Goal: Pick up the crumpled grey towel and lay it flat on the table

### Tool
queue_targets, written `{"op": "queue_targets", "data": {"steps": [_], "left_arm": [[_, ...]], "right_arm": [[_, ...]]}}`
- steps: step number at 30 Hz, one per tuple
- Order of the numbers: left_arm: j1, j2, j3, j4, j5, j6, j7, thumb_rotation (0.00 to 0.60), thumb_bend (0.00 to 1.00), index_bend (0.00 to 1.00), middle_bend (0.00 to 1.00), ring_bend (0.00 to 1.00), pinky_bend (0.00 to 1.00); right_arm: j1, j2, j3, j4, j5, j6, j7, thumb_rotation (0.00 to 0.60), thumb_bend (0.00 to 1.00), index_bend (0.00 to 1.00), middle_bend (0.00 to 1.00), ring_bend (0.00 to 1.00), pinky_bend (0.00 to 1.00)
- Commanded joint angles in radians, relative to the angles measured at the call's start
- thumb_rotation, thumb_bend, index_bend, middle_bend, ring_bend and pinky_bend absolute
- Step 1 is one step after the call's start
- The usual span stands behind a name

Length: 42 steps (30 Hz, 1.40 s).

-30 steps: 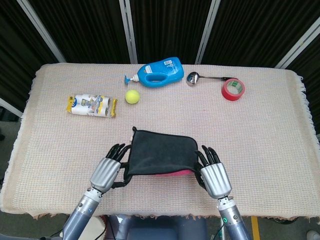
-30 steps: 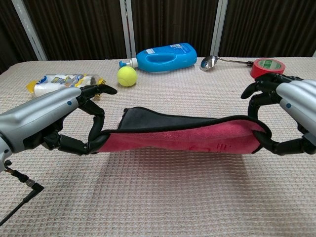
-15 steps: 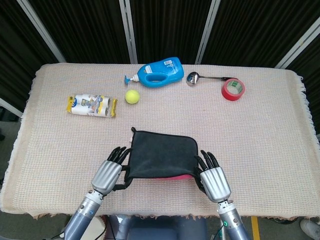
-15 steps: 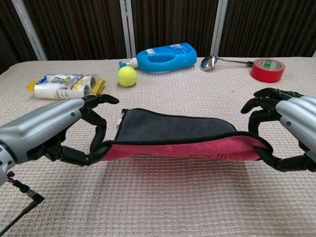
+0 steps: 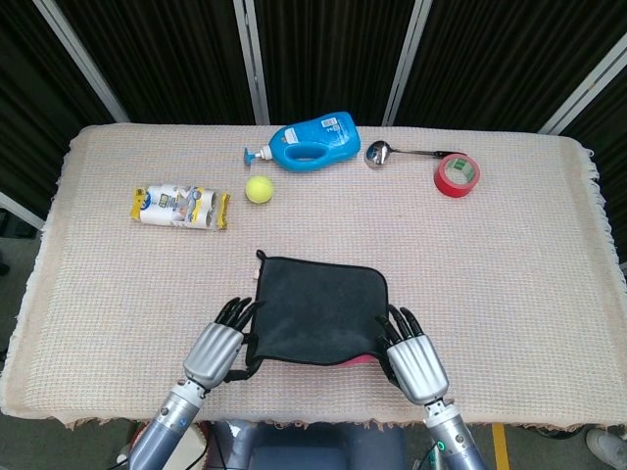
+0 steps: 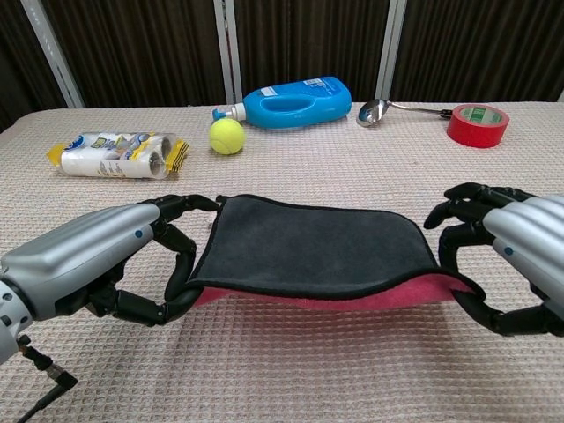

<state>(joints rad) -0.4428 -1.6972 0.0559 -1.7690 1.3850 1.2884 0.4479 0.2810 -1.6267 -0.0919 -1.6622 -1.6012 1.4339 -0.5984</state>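
Near table edge, robot hands pinching towel

left hand and right hand low, palms inward, each pinching something

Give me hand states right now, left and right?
Left hand: holding the near left corner of the grey towel.
Right hand: holding the towel's near right corner.

A lab-style test booth: a table under a beige woven cloth, black curtains with metal poles behind, and assorted props like tape and a ball.
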Motion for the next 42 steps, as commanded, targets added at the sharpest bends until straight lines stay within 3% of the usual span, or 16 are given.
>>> {"op": "queue_targets", "data": {"steps": [1, 8, 14, 27, 34, 42], "left_arm": [[0.004, -0.002, 0.002, 0.007, -0.001, -0.007, 0.006, 0.600, 0.41, 0.69, 0.06, 0.00, 0.00], [0.013, -0.004, 0.005, 0.020, -0.008, -0.025, 0.012, 0.600, 0.38, 0.61, 0.05, 0.00, 0.00], [0.015, 0.003, 0.003, 0.016, -0.011, -0.043, 0.015, 0.600, 0.31, 0.50, 0.03, 0.00, 0.00], [0.011, 0.036, 0.014, -0.023, 0.006, -0.088, 0.001, 0.600, 0.14, 0.32, 0.00, 0.00, 0.00], [0.001, 0.087, 0.025, -0.050, 0.009, -0.128, -0.019, 0.600, 0.08, 0.15, 0.00, 0.00, 0.00], [0.010, 0.150, 0.014, -0.077, 0.009, -0.115, -0.029, 0.600, 0.07, 0.07, 0.00, 0.00, 0.00]], "right_arm": [[-0.008, 0.003, -0.007, -0.005, 0.001, -0.014, -0.017, 0.600, 0.58, 0.63, 0.26, 0.12, 0.16], [-0.012, 0.013, 0.002, -0.019, 0.022, -0.047, -0.039, 0.600, 0.58, 0.57, 0.26, 0.11, 0.16], [-0.014, 0.026, 0.003, -0.035, 0.038, -0.077, -0.056, 0.600, 0.58, 0.38, 0.25, 0.07, 0.14], [-0.022, 0.057, -0.004, -0.105, 0.085, -0.132, -0.146, 0.600, 0.57, 0.02, 0.11, 0.00, 0.06], [-0.029, 0.083, 0.000, -0.146, 0.120, -0.146, -0.194, 0.600, 0.52, 0.00, 0.02, 0.00, 0.03], [-0.039, 0.103, 0.028, -0.167, 0.116, -0.114, -0.170, 0.600, 0.52, 0.00, 0.00, 0.00, 0.03]]}}
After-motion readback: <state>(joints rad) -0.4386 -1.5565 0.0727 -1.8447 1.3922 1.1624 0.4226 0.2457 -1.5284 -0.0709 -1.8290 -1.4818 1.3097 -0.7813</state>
